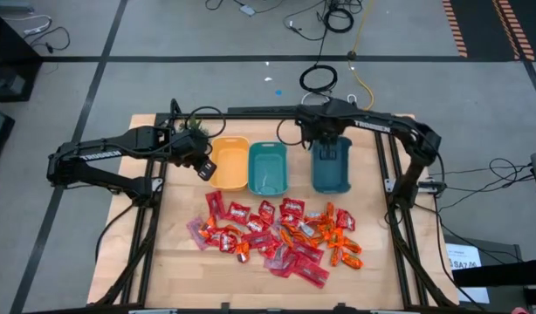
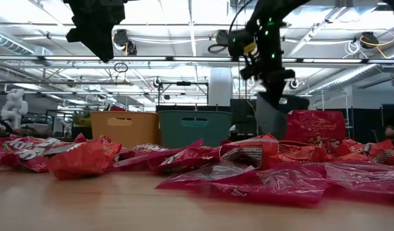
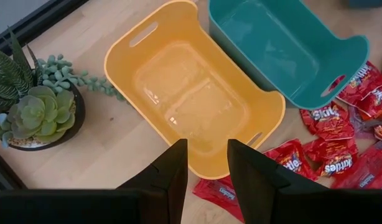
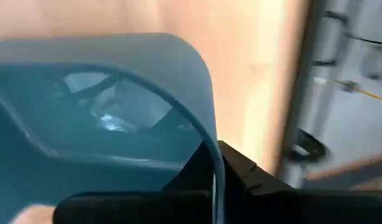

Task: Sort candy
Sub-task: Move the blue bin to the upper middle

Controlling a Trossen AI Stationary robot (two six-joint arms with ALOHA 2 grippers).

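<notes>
Three bins at the table's back, candy (image 1: 277,234) heaped in front.
Right gripper (image 1: 325,148) pinches the dark teal bin (image 1: 332,166) wall; left gripper (image 1: 205,169), fingers narrowly parted and empty, hangs over the yellow bin (image 1: 230,164).

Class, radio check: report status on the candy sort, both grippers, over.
Left gripper open, empty, above the yellow bin. Right gripper shut on the dark teal bin rim. Candy unsorted, heaped on the table. Nothing blocking.
</notes>
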